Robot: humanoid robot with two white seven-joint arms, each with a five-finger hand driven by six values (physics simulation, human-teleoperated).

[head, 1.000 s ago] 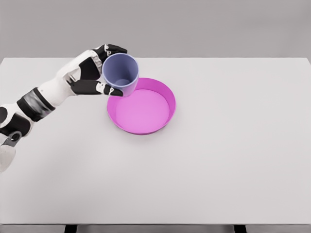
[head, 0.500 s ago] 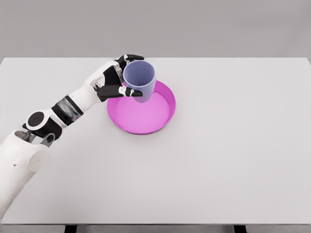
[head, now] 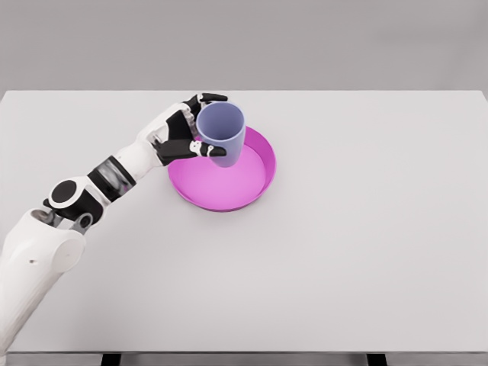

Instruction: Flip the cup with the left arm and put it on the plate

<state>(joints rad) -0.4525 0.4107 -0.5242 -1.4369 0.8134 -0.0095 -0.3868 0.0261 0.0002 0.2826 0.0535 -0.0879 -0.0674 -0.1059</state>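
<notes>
From my remote seat, nearest to me is the left arm's white shoulder shell at the lower left of the head view; the forearm climbs from there up and to the right across the white table (head: 366,252) toward the left hand (head: 179,136). No right arm shows in this view.

The left hand is wrapped around the cup (head: 222,133) — thumb across the near side of its wall, the other fingers (head: 211,97) curling over the far side, so the grip reads as a firm clasp on the lavender body rather than a pinch at the rim. The cup sits just to the right of the palm, mouth up and tilted a little toward me, so I look straight into its empty interior.

Below and beyond the hand lies the pink plate (head: 259,183), a shallow dish with a raised rim. The cup's base overlaps the plate's upper middle portion; I cannot tell whether it is touching the floor of the plate or hanging just above it.

My judgement on progress: the flip looks finished, since the opening faces upward, and the carry to the plate appears essentially done. What is left — as far as I can read it — is settling the cup level on the plate, opening the fingers and drawing the hand back to the left without tipping it.
</notes>
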